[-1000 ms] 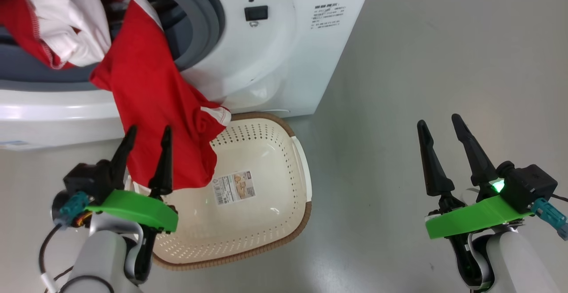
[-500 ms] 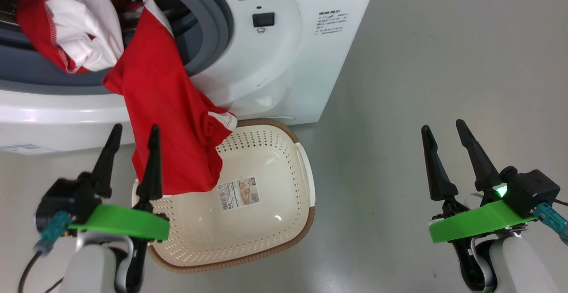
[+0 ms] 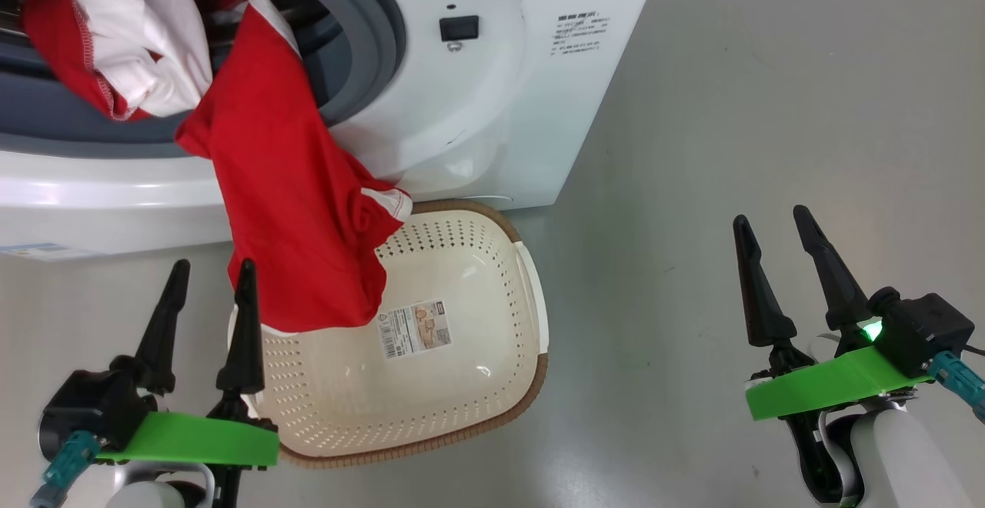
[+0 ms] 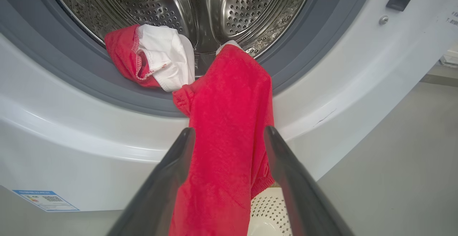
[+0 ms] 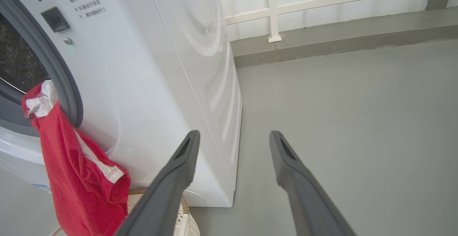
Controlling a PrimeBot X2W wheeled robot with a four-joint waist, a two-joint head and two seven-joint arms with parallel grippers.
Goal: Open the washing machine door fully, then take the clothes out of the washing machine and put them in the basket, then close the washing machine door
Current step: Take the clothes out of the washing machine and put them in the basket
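Your left gripper (image 3: 214, 265) sits low at the near left with its two fingers spread apart, pinching nothing. The red cloth hangs just beyond its inner finger (whether that tip brushes the fabric, I cannot tell). Your right gripper (image 3: 770, 215) hovers well off to the right over the grey floor (image 3: 731, 108), its fingers likewise spread and holding nothing.

The clothes (image 3: 292, 208) spill out of the mouth of the washing machine (image 3: 477, 108). One red and white bundle lies on the grey-blue rubber ring (image 4: 71, 78) at the lip of the steel drum (image 4: 214, 7). A long red piece with white trim drapes down the white front, and its lower end hangs over the far left part of the basket (image 3: 500, 315). The basket stands on the floor just in front of the machine, with a sticker (image 3: 413, 329) on its bottom.
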